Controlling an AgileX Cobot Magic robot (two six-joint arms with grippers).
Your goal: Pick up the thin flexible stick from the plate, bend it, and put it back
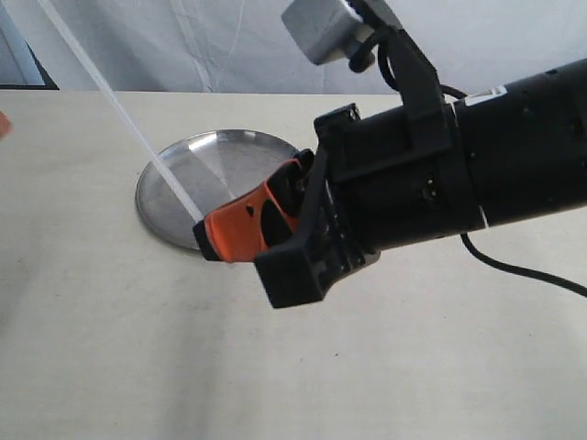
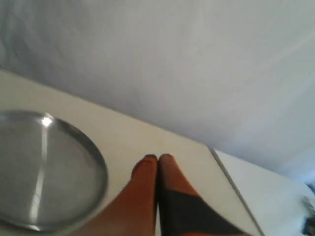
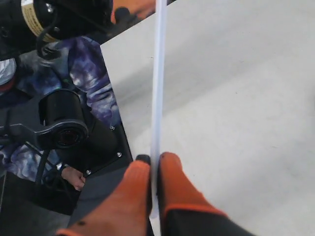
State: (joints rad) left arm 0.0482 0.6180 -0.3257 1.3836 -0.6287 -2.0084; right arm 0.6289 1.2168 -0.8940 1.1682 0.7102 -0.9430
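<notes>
- Thin flexible stick (image 1: 119,110): one, clear of the plate, pinched at its lower end and slanting up out of the exterior view's top-left.
- Right gripper (image 1: 204,235): orange fingers clenched on the stick's end, over the plate's near rim.
- Plate (image 1: 234,156): one, flat on the pale table (image 1: 275,367).
- Left gripper (image 2: 157,160): fingers pressed together, nothing visible between them, high over the table, away from the plate.

Thin flexible stick (image 1: 119,110): whitish translucent strip, straight, lifted off the plate (image 1: 229,165), lower end pinched in the right end effector (image 1: 206,236), slanting up-left. Plate: round, silver-grey, low rim, flat on the bench (image 1: 138,348).
</notes>
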